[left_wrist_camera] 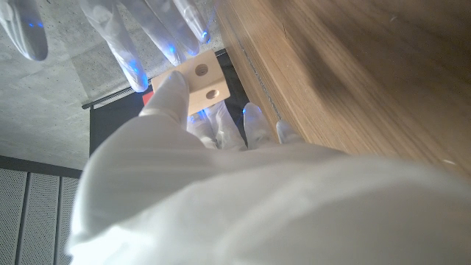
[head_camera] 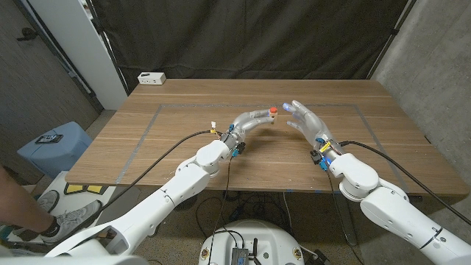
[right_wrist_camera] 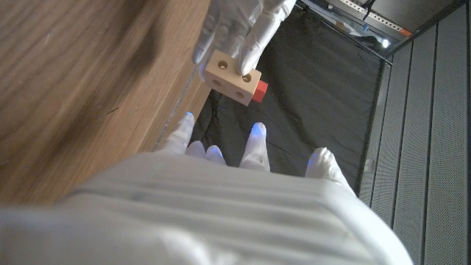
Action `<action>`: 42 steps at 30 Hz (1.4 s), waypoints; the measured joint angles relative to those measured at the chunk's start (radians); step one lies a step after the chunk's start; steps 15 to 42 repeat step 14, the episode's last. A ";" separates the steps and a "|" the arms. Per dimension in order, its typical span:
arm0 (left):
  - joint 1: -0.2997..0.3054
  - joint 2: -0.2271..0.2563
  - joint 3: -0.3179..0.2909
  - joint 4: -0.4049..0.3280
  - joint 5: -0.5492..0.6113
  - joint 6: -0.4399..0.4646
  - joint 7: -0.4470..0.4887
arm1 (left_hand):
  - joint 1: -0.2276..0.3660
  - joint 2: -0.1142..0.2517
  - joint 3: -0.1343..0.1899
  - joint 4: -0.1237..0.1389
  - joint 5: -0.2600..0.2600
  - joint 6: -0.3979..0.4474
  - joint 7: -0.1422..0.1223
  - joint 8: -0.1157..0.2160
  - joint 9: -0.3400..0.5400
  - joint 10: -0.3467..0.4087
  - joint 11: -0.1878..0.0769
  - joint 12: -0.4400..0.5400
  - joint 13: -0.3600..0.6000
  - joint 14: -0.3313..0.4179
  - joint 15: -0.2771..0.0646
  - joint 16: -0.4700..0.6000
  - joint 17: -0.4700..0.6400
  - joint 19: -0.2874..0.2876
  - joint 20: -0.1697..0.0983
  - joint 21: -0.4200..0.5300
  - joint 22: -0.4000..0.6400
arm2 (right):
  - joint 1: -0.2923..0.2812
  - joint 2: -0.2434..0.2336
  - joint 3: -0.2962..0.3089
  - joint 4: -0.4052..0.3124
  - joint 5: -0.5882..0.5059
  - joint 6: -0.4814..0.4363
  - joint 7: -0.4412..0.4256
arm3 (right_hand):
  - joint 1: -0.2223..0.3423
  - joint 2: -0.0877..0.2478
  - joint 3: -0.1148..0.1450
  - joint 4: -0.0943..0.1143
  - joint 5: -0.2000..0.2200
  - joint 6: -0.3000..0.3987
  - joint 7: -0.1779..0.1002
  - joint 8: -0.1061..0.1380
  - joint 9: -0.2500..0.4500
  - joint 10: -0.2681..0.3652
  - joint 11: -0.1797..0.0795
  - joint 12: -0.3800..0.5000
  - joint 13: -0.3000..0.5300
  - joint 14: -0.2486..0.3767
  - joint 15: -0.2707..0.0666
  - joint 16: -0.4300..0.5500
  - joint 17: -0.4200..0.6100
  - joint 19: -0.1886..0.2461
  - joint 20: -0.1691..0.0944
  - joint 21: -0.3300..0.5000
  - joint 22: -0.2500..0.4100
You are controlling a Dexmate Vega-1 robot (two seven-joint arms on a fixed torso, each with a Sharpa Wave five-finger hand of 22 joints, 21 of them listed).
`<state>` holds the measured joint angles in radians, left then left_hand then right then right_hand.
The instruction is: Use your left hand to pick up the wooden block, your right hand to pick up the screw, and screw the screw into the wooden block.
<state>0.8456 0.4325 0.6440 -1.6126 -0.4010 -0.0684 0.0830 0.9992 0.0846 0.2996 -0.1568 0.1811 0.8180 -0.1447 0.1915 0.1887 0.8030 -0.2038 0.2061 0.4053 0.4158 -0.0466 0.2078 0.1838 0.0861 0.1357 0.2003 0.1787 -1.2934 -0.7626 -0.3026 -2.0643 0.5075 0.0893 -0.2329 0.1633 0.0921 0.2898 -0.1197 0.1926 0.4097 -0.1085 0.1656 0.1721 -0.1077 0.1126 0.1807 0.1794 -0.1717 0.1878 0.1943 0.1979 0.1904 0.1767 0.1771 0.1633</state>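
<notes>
Now my left hand [head_camera: 254, 120] pinches the wooden block [right_wrist_camera: 229, 78] above the table [head_camera: 184, 110], a red screw [right_wrist_camera: 260, 90] seated in it. My right hand [head_camera: 305, 120] hovers just beside, fingers spread, holding nothing.

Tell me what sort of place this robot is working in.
Probably a lab or test cell: a taped rectangle on the wooden table, a black curtain hung behind it, a white power strip at its far corner.
</notes>
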 measured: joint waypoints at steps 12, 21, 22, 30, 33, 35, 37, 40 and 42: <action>-0.005 0.025 -0.011 0.008 -0.018 -0.011 -0.042 | -0.003 0.003 0.000 0.000 -0.001 0.001 -0.001 0.001 -0.001 -0.002 0.002 -0.002 0.001 0.000 0.000 0.000 0.000 0.000 0.000 0.000 0.000 | 0.037 0.003 -0.019 0.014 -0.025 -0.012 0.012 | -0.007 -0.007 -0.003 0.003 0.000 -0.201 -0.060 -0.008 0.001 -0.029 -0.018 0.000 0.000 0.000 0.011 0.000 -0.001 -0.042 0.007 0.000 0.000; -0.005 0.026 -0.012 0.009 -0.020 -0.012 -0.044 | -0.003 0.003 0.000 0.000 -0.001 0.001 -0.002 0.001 -0.001 -0.002 0.002 -0.002 0.001 0.000 0.000 0.000 0.000 0.000 0.000 0.000 0.000 | 0.043 0.001 -0.019 0.017 -0.025 -0.013 0.019 | -0.012 -0.012 -0.003 0.003 0.000 -0.238 -0.066 -0.008 0.003 -0.029 -0.018 0.000 0.000 0.000 0.011 0.000 -0.002 -0.056 0.005 0.000 0.000; -0.005 0.026 -0.012 0.009 -0.020 -0.012 -0.044 | -0.003 0.003 0.000 0.000 -0.001 0.001 -0.002 0.001 -0.001 -0.002 0.002 -0.002 0.001 0.000 0.000 0.000 0.000 0.000 0.000 0.000 0.000 | 0.043 0.001 -0.019 0.017 -0.025 -0.013 0.019 | -0.012 -0.012 -0.003 0.003 0.000 -0.238 -0.066 -0.008 0.003 -0.029 -0.018 0.000 0.000 0.000 0.011 0.000 -0.002 -0.056 0.005 0.000 0.000; -0.005 0.026 -0.012 0.009 -0.020 -0.012 -0.044 | -0.003 0.003 0.000 0.000 -0.001 0.001 -0.002 0.001 -0.001 -0.002 0.002 -0.002 0.001 0.000 0.000 0.000 0.000 0.000 0.000 0.000 0.000 | 0.043 0.001 -0.019 0.017 -0.025 -0.013 0.019 | -0.012 -0.012 -0.003 0.003 0.000 -0.238 -0.066 -0.008 0.003 -0.029 -0.018 0.000 0.000 0.000 0.011 0.000 -0.002 -0.056 0.005 0.000 0.000; -0.005 0.026 -0.012 0.009 -0.020 -0.012 -0.044 | -0.003 0.003 0.000 0.000 -0.001 0.001 -0.002 0.001 -0.001 -0.002 0.002 -0.002 0.001 0.000 0.000 0.000 0.000 0.000 0.000 0.000 0.000 | 0.043 0.001 -0.019 0.017 -0.025 -0.013 0.019 | -0.012 -0.012 -0.003 0.003 0.000 -0.238 -0.066 -0.008 0.003 -0.029 -0.018 0.000 0.000 0.000 0.011 0.000 -0.002 -0.056 0.005 0.000 0.000; -0.005 0.026 -0.012 0.009 -0.020 -0.012 -0.044 | -0.003 0.003 0.000 0.000 -0.001 0.001 -0.002 0.001 -0.001 -0.002 0.002 -0.002 0.001 0.000 0.000 0.000 0.000 0.000 0.000 0.000 0.000 | 0.043 0.001 -0.019 0.017 -0.025 -0.013 0.019 | -0.012 -0.012 -0.003 0.003 0.000 -0.238 -0.066 -0.008 0.003 -0.029 -0.018 0.000 0.000 0.000 0.011 0.000 -0.002 -0.056 0.005 0.000 0.000; -0.005 0.026 -0.012 0.009 -0.020 -0.012 -0.044 | -0.003 0.003 0.000 0.000 -0.001 0.001 -0.002 0.001 -0.001 -0.002 0.002 -0.002 0.001 0.000 0.000 0.000 0.000 0.000 0.000 0.000 0.000 | 0.043 0.001 -0.019 0.017 -0.025 -0.013 0.019 | -0.012 -0.012 -0.003 0.003 0.000 -0.238 -0.066 -0.008 0.003 -0.029 -0.018 0.000 0.000 0.000 0.011 0.000 -0.002 -0.056 0.005 0.000 0.000; -0.005 0.026 -0.012 0.009 -0.020 -0.012 -0.044 | -0.003 0.003 0.000 0.000 -0.001 0.001 -0.002 0.001 -0.001 -0.002 0.002 -0.002 0.001 0.000 0.000 0.000 0.000 0.000 0.000 0.000 0.000 | 0.043 0.001 -0.019 0.017 -0.025 -0.013 0.019 | -0.012 -0.012 -0.003 0.003 0.000 -0.238 -0.066 -0.008 0.003 -0.029 -0.018 0.000 0.000 0.000 0.011 0.000 -0.002 -0.056 0.005 0.000 0.000; -0.005 0.026 -0.012 0.009 -0.020 -0.012 -0.044 | -0.003 0.003 0.000 0.000 -0.001 0.001 -0.002 0.001 -0.001 -0.002 0.002 -0.002 0.001 0.000 0.000 0.000 0.000 0.000 0.000 0.000 0.000 | 0.043 0.001 -0.019 0.017 -0.025 -0.013 0.019 | -0.012 -0.012 -0.003 0.003 0.000 -0.238 -0.066 -0.008 0.003 -0.029 -0.018 0.000 0.000 0.000 0.011 0.000 -0.002 -0.056 0.005 0.000 0.000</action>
